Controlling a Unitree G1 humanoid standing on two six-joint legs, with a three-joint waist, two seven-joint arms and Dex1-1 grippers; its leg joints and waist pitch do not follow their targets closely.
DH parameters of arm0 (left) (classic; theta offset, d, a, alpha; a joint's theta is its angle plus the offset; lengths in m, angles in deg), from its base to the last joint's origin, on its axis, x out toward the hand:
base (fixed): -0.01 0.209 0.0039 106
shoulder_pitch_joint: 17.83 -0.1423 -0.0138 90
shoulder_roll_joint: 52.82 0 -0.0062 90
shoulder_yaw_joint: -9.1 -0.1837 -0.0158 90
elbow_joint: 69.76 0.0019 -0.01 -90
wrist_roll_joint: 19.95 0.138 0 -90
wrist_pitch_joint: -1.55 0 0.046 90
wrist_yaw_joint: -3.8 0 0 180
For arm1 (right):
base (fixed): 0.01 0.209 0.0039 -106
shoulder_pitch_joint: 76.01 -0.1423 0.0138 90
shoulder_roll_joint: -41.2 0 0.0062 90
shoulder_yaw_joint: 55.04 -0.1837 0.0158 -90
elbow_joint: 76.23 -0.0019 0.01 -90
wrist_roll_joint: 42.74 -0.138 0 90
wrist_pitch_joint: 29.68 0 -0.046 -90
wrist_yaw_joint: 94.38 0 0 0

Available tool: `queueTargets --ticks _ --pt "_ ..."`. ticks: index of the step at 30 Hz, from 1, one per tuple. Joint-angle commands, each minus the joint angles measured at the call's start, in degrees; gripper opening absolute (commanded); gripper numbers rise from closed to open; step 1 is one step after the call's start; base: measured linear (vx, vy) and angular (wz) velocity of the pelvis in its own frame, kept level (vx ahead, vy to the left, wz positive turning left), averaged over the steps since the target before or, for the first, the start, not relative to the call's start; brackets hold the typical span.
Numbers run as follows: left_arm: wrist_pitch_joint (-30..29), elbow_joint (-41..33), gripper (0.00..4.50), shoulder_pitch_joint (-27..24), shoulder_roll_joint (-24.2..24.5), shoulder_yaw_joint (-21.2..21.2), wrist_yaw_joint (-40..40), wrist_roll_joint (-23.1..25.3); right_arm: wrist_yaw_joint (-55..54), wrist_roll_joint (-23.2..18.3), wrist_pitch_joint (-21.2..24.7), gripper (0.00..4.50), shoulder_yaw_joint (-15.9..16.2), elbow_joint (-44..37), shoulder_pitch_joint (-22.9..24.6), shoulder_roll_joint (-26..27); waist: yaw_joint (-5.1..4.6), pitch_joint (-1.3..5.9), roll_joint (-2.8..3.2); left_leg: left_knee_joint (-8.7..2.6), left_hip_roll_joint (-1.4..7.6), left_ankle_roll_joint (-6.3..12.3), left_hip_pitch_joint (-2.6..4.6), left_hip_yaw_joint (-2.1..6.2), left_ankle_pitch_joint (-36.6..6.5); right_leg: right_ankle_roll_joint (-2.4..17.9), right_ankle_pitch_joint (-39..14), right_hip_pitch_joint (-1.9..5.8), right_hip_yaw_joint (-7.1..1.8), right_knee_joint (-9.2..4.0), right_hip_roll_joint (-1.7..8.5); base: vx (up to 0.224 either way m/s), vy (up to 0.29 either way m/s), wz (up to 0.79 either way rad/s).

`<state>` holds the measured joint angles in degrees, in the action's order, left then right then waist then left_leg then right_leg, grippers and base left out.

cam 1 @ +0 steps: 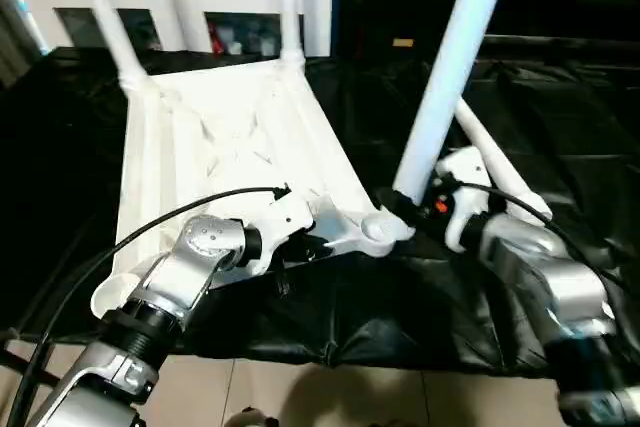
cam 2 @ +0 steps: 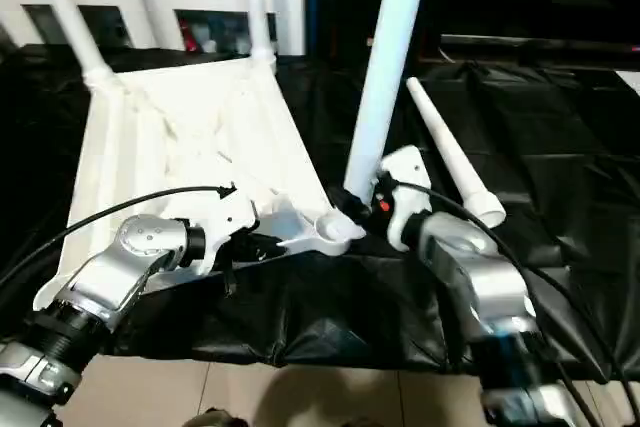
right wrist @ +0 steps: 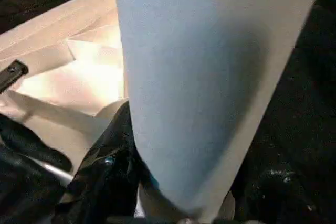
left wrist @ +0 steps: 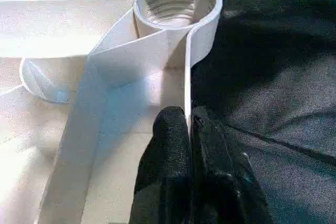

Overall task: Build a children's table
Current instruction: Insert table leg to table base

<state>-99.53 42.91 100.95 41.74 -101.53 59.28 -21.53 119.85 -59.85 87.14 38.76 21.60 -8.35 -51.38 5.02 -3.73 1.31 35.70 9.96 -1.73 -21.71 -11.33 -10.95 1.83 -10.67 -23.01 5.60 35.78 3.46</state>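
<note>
Frame centre: the leg (cam 1: 450, 67), gripped by the right gripper (cam 1: 405, 209), should probably be kept straight above the socket (cam 1: 378, 230); the rim (left wrist: 187, 85) is pinched by the left gripper (left wrist: 190, 129).

Both silver forearms reach forward and angle inward. The left gripper (left wrist: 190, 129) has its jaws pinched together on a thin white wall; the right gripper (cam 1: 400, 209) clasps a tube leg (cam 1: 450, 67).
</note>
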Motion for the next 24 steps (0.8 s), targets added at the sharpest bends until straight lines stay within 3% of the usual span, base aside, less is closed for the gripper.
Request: queueTargets --ticks 1,4,9,17,20,24 --pt "1.79 0.49 0.0 0.23 -0.73 0.95 0.46 -2.01 0.19 0.68 0.02 1.91 0.38 1.29 -0.45 0.08 0.08 4.28 -1.04 -4.08 3.47 2.11 0.79 1.98 -7.31 8.14 -16.65 2.97 -4.01 -5.21 5.97 0.0 0.0 0.0" --pt "2.57 2.07 0.0 0.73 -0.88 0.98 0.81 -1.81 1.19 0.39 -0.06 1.9 0.76 2.9 -1.74 0.75 0.2 4.29 -1.34 -4.07 3.47 1.98 0.82 1.93 -7.39 7.37 -17.94 2.99 -4.02 -5.4 6.03 0.0 0.0 0.0" --pt "3.51 5.37 0.0 1.96 -0.27 0.08 2.21 -0.11 3.88 -0.13 0.94 1.9 2.33 3.91 -2.72 1.4 0.13 3.91 -1.27 -4.25 3.42 1.39 1.18 2.06 -10.0 5.57 -24.1 2.77 -3.94 -6.16 6.23 0.0 0.0 0.0" --pt "4.43 7.36 0.0 3.28 -0.56 0.02 3.41 0.4 5.02 0.21 0.58 1.9 3.4 5.97 -2.48 1.81 0.05 3.82 -1.15 -4.42 3.31 0.68 1.43 2.24 -11.68 3.81 -28.25 2.56 -3.78 -6.82 6.22 0.0 0.0 0.0" --pt "4.8 7.93 0.0 3.68 -0.68 0.02 3.66 0.43 5.12 0.63 -0.04 1.9 3.42 7.13 -2.48 1.99 -0.01 3.8 -1.15 -4.48 3.37 0.58 1.44 2.31 -12.03 3.72 -28.72 2.62 -3.76 -6.89 6.31 0.0 0.0 0.0" --pt "5.17 8.29 0.0 4.34 -0.96 0.32 4.18 0.13 4.12 0.23 -1.86 1.9 1.13 10.41 -2.19 3.33 -0.08 3.94 -1.12 -4.56 3.55 0.49 1.65 2.33 -12.33 4.99 -26.87 2.59 -3.83 -6.68 6.36 0.0 0.0 0.0"
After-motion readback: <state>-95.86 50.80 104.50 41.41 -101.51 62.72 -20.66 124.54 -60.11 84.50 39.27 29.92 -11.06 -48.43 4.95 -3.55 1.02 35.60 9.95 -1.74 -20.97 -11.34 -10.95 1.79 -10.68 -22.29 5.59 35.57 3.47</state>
